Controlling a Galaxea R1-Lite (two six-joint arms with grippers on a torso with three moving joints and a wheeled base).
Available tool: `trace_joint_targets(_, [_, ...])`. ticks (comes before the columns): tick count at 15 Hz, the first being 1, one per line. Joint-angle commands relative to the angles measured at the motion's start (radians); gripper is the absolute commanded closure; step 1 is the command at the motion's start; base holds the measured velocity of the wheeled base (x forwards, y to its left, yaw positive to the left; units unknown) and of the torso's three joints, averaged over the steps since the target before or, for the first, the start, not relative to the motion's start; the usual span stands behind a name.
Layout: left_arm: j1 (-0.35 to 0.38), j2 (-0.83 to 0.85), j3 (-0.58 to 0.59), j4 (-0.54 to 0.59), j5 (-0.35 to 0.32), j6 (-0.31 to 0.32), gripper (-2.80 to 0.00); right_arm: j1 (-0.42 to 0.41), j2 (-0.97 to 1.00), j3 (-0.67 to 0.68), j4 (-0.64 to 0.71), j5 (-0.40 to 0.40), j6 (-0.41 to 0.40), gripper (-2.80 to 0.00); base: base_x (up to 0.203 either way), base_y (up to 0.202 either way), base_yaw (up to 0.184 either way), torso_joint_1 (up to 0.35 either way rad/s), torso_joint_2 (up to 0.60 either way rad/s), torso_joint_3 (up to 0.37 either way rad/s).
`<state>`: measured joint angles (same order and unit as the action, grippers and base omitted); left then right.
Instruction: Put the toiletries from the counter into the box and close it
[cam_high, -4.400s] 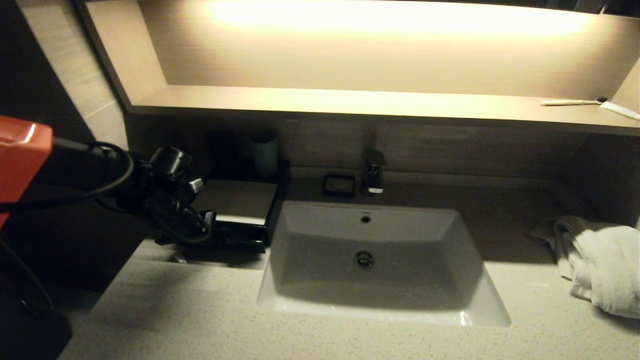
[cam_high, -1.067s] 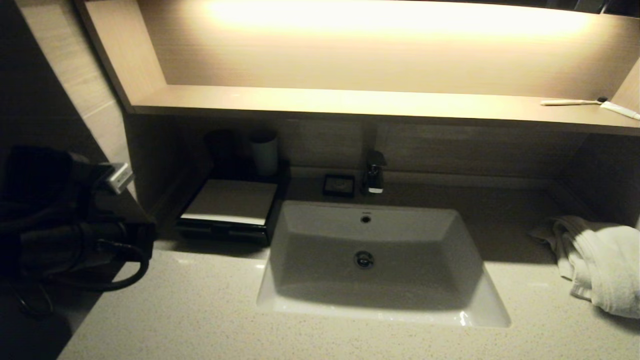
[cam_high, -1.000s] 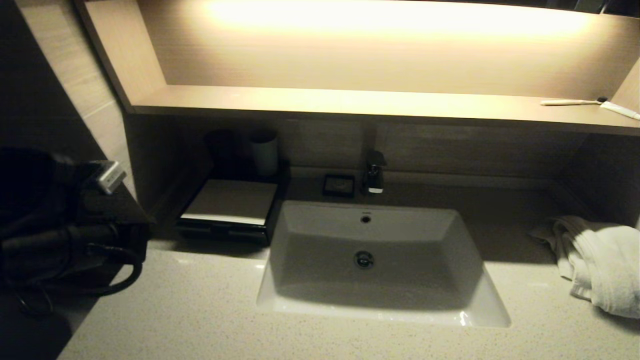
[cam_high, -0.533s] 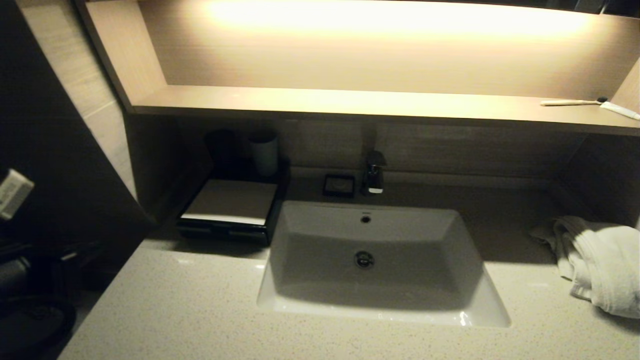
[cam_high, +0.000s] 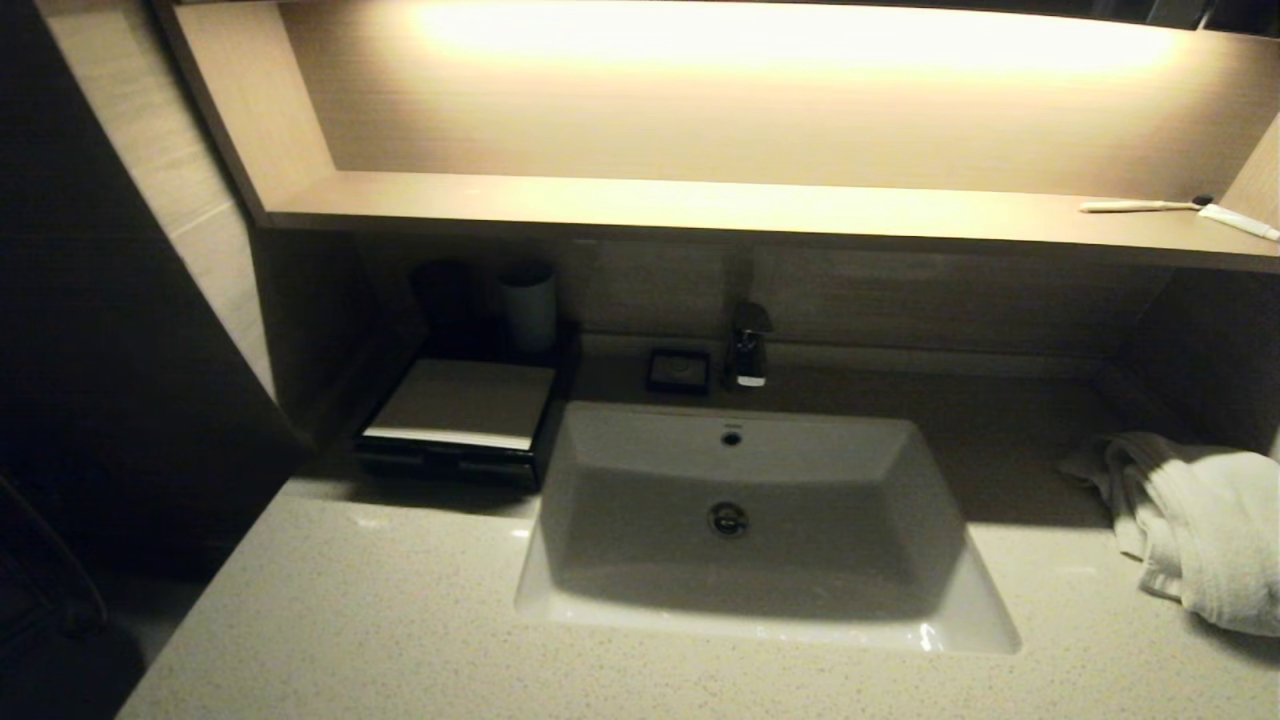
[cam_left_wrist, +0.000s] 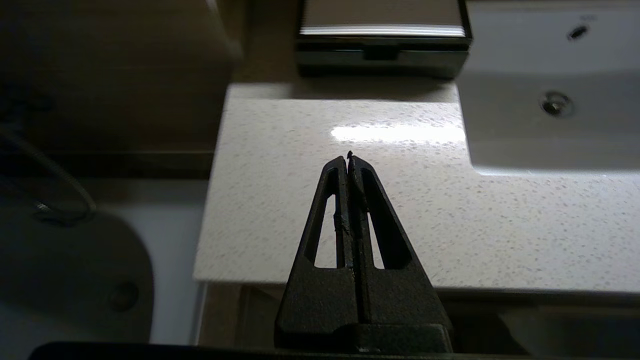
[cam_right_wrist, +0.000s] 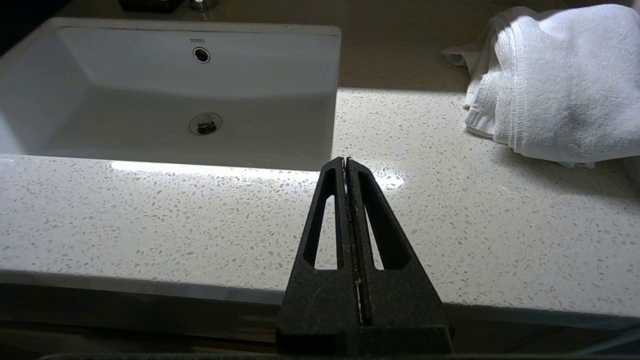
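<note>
The black box (cam_high: 455, 425) with its cream top panel sits at the back left of the counter (cam_high: 350, 620), its drawer pushed in; it also shows in the left wrist view (cam_left_wrist: 382, 35). No wrapped toiletries show in any view. My left gripper (cam_left_wrist: 348, 157) is shut and empty, held back over the counter's front left edge, well short of the box. My right gripper (cam_right_wrist: 345, 161) is shut and empty, over the counter's front edge right of the basin (cam_right_wrist: 170, 95). Neither gripper shows in the head view.
A white basin (cam_high: 745, 520) fills the middle, with a tap (cam_high: 748, 350) and small black square dish (cam_high: 678, 370) behind it. A pale cup (cam_high: 528, 305) stands behind the box. A white towel (cam_high: 1195, 525) lies at right. A toothbrush (cam_high: 1140, 205) and tube lie on the lit shelf.
My left arm has drawn back from the box and dropped out of the head view at the left. The box drawer, open 4.4 s ago, now stands shut.
</note>
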<state>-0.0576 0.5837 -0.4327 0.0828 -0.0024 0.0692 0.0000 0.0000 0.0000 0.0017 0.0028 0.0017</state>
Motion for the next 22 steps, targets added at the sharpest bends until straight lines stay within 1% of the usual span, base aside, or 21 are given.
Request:
trace_joint_targets(1, [0.028,-0.139,0.043,0.005,-0.009,0.001,0.00,0.000,0.000,0.000,0.000,0.000,0.000,0.00,0.000,0.000,0.000,0.000,0.00,0.000])
trace_joint_targets(4, [0.032,-0.274,0.104,0.006,-0.016,0.001,0.00,0.000,0.000,0.000,0.000,0.000,0.000,0.00,0.000,0.000,0.000,0.000,0.00,0.000])
trace_joint_targets(7, [0.034,-0.378,0.185,0.006,-0.043,0.002,0.00,0.000,0.000,0.000,0.000,0.000,0.000,0.00,0.000,0.000,0.000,0.000,0.00,0.000])
trace_joint_targets(11, [0.040,-0.396,0.196,0.005,-0.046,-0.002,0.00,0.000,0.000,0.000,0.000,0.000,0.000,0.00,0.000,0.000,0.000,0.000,0.00,0.000])
trace_joint_targets(12, [0.043,-0.426,0.202,0.008,-0.048,0.000,0.00,0.000,0.000,0.000,0.000,0.000,0.000,0.00,0.000,0.000,0.000,0.000,0.00,0.000])
trace_joint_targets(13, [0.045,-0.481,0.213,0.009,-0.052,0.006,0.00,0.000,0.000,0.000,0.000,0.000,0.000,0.00,0.000,0.000,0.000,0.000,0.00,0.000])
trace_joint_targets(15, [0.048,-0.532,0.239,0.011,-0.063,0.043,0.00,0.000,0.000,0.000,0.000,0.000,0.000,0.00,0.000,0.000,0.000,0.000,0.00,0.000])
trace_joint_targets(18, [0.048,-0.576,0.255,0.003,-0.061,0.047,0.00,0.000,0.000,0.000,0.000,0.000,0.000,0.00,0.000,0.000,0.000,0.000,0.00,0.000])
trace_joint_targets(20, [0.048,-0.576,0.259,-0.018,-0.059,0.051,0.00,0.000,0.000,0.000,0.000,0.000,0.000,0.00,0.000,0.000,0.000,0.000,0.00,0.000])
trace_joint_targets(22, [0.048,-0.576,0.286,-0.057,-0.057,0.051,0.00,0.000,0.000,0.000,0.000,0.000,0.000,0.00,0.000,0.000,0.000,0.000,0.00,0.000])
